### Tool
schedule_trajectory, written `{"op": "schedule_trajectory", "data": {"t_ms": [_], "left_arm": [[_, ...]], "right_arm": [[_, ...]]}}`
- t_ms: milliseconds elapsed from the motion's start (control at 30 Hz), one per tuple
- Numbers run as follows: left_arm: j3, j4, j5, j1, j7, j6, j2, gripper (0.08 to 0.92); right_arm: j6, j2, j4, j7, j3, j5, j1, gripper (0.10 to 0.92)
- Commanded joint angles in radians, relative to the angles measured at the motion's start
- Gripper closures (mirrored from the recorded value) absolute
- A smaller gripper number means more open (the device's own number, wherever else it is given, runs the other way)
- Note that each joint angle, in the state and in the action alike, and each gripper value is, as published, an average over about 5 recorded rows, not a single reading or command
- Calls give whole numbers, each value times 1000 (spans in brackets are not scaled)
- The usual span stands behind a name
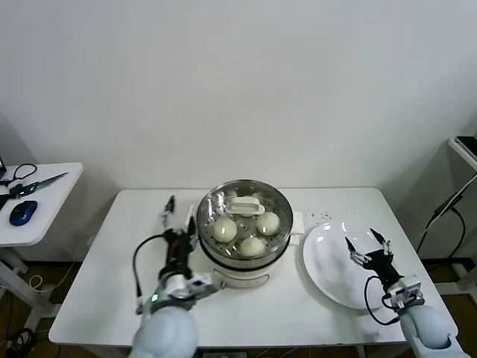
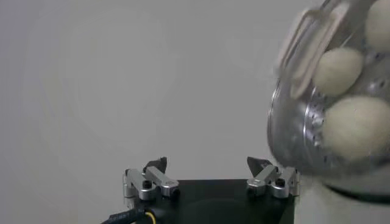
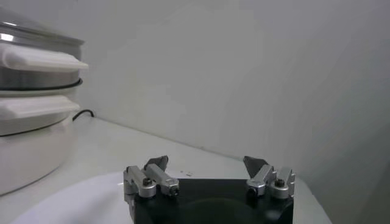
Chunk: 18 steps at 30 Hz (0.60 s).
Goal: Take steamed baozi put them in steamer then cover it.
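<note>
The steamer (image 1: 212, 257) stands mid-table on its cream base. The glass cover (image 1: 277, 201) rests on it, with its white handle (image 1: 244, 203) at the centre. Three baozi (image 1: 225, 229) show through the glass; a fourth I cannot see. My left gripper (image 1: 180, 215) is open and empty, close beside the steamer's left wall. In the left wrist view the gripper (image 2: 207, 163) is open, with the steamer (image 2: 292, 131), the handle (image 2: 303, 52) and a baozi (image 2: 356, 128) near one finger. My right gripper (image 1: 363, 240) (image 3: 206, 161) is open and empty above the white plate (image 1: 328, 272).
The white plate (image 3: 79, 204) lies right of the steamer (image 3: 30, 76) and holds nothing. Small dark specks lie behind it. A side table (image 1: 45, 224) at the left carries a blue mouse (image 1: 22, 212). A cable hangs at the far right.
</note>
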Motion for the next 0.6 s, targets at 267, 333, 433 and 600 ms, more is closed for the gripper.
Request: {"op": "schedule_trajectory", "data": {"t_ms": [267, 333, 433, 600], "left_arm": [[-587, 91, -1037, 389, -184, -796, -115, 177], [-598, 127, -1105, 394, -177, -816, -120, 177], [-599, 167, -1165, 397, -167, -839, -118, 177], [-596, 204, -1175, 393, -132, -859, -130, 177]], "right_arm": [[5, 15, 36, -6, 16, 12, -35, 203], [10, 15, 40, -8, 19, 15, -42, 203], [15, 19, 43, -8, 24, 35, -51, 203], [13, 23, 56, -11, 26, 52, -67, 203]]}}
